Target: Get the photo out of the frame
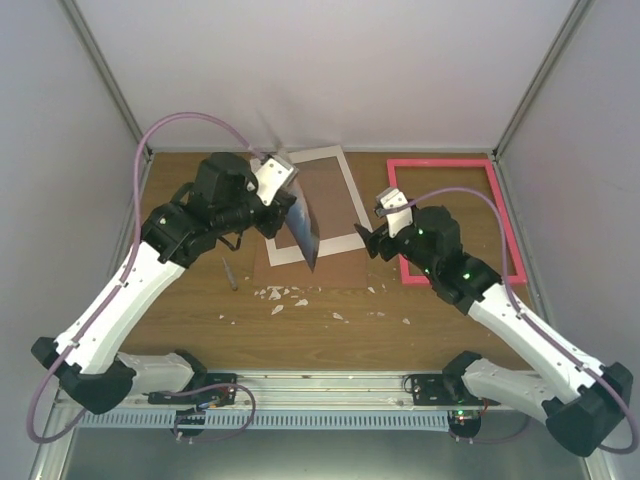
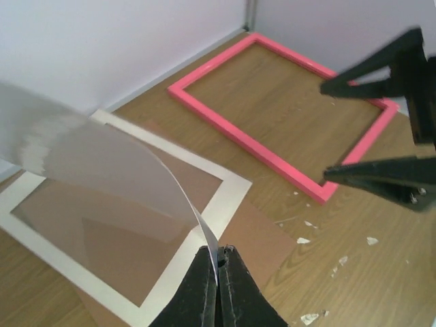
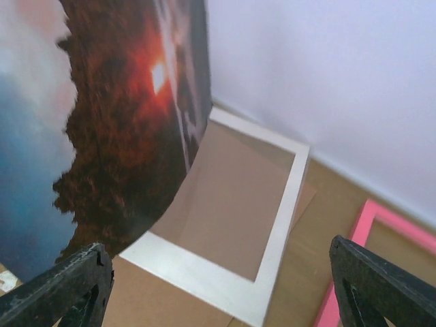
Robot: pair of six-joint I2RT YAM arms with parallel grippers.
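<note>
- Because left gripper is pinching its corner shut, photo is standing curled, clear of mat and frame.
- Nearby, right gripper is hovering wide, empty.

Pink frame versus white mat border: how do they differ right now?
The thin bright pink rectangular frame lies directly on the wooden table, wood showing through it; the white card mat border lies on the brown backing board, board showing through. The frame's rim is narrow, the mat's broader. Both lie flat, with no photo in them.
</note>
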